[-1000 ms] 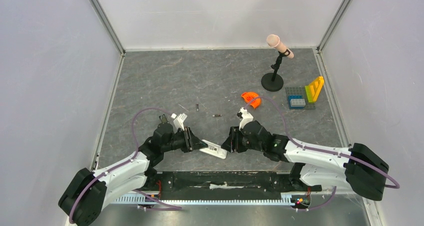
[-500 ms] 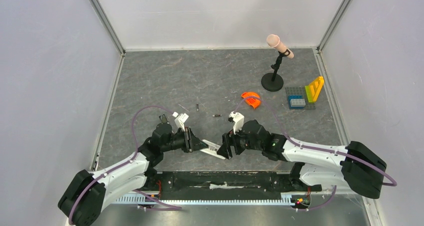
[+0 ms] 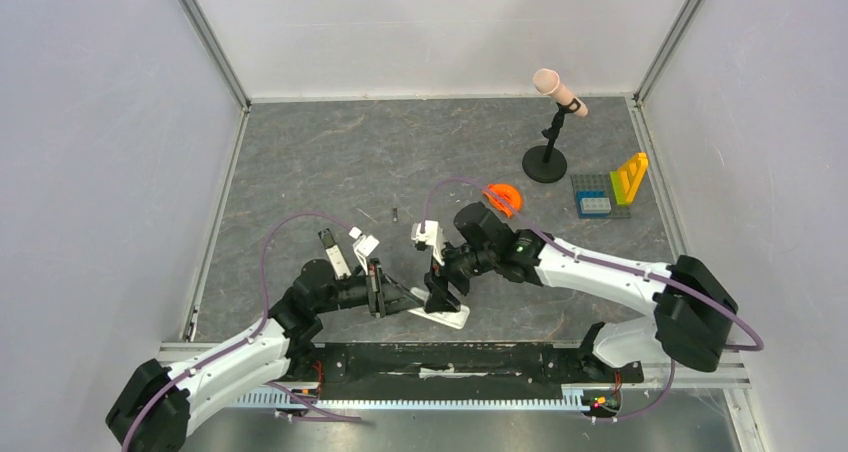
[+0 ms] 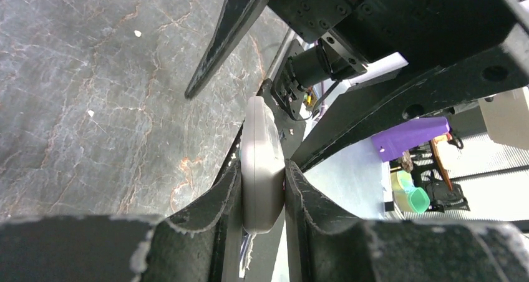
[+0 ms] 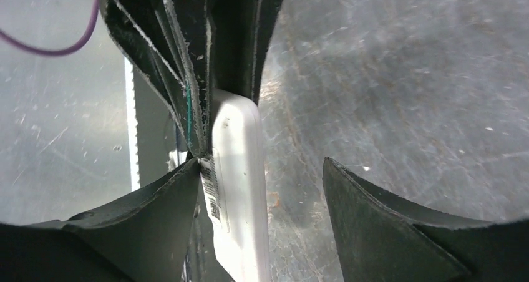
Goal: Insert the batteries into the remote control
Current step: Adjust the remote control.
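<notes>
The white remote control (image 3: pixel 446 318) is held well above the table, near its near edge, and my left gripper (image 3: pixel 400 300) is shut on one end of it. In the left wrist view both pads press the remote control (image 4: pixel 262 163) on its flat sides, in my left gripper (image 4: pixel 262 166). My right gripper (image 3: pixel 437 292) stands open, pointing down at the remote's middle. In its view the left fingertip (image 5: pixel 187 176) touches the labelled face of the remote (image 5: pixel 240 188), and the other fingertip is well apart in my right gripper (image 5: pixel 262 163). One small dark battery (image 3: pixel 396 213) lies on the table behind the arms.
An orange curved piece (image 3: pixel 503 197) lies behind the right arm. A microphone on a black stand (image 3: pixel 545 162) is at the back right, beside coloured bricks on a grey baseplate (image 3: pixel 610 198). The black rail (image 3: pixel 450 357) runs along the near edge.
My right arm has swung left and come over the remote from behind, its jaws opening wider. The left gripper kept its hold and shifted the remote slightly nearer.
</notes>
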`<action>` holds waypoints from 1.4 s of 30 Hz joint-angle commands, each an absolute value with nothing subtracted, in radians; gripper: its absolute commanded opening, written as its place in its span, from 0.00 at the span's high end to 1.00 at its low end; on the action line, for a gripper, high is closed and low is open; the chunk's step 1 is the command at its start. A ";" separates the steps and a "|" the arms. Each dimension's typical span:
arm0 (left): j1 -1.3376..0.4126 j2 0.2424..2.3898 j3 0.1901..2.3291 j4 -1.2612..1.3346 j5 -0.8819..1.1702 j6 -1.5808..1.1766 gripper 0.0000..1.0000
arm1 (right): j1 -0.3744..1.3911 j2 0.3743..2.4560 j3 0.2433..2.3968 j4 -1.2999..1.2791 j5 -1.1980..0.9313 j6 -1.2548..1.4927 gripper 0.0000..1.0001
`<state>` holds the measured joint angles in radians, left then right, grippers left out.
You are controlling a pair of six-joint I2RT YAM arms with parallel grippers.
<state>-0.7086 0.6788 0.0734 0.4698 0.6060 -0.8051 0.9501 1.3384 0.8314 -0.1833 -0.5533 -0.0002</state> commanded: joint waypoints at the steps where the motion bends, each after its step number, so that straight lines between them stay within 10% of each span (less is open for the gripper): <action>1: -0.726 0.665 0.074 0.553 0.640 -0.772 0.98 | 0.942 1.414 0.903 -0.352 -0.761 -0.151 0.30; 5: -0.726 0.647 0.075 0.555 0.638 -0.771 0.98 | 0.942 1.437 0.882 -0.381 -0.838 -0.185 0.40; 10: -0.726 0.629 0.092 0.491 0.610 -0.777 0.97 | 0.942 1.431 0.874 -0.355 -0.857 -0.163 0.76; 15: -0.726 0.586 0.156 0.371 0.525 -0.764 0.34 | 0.942 1.380 0.850 -0.242 -0.837 -0.058 0.95; 27: -0.726 0.309 0.242 0.173 0.061 -0.881 0.26 | 0.932 1.188 0.681 0.279 -0.451 0.631 1.00; 33: -0.726 0.269 0.242 0.181 0.091 -0.861 0.26 | 0.938 0.988 0.455 0.559 0.119 1.282 1.00; 42: -0.726 0.481 0.210 0.499 0.237 -0.947 0.26 | 0.962 1.016 0.525 0.532 0.336 1.453 1.00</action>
<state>-0.7261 0.3664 0.2077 0.2840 0.1600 -0.8791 0.9421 0.9924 0.4820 0.4389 0.1795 1.2774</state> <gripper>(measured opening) 0.736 0.371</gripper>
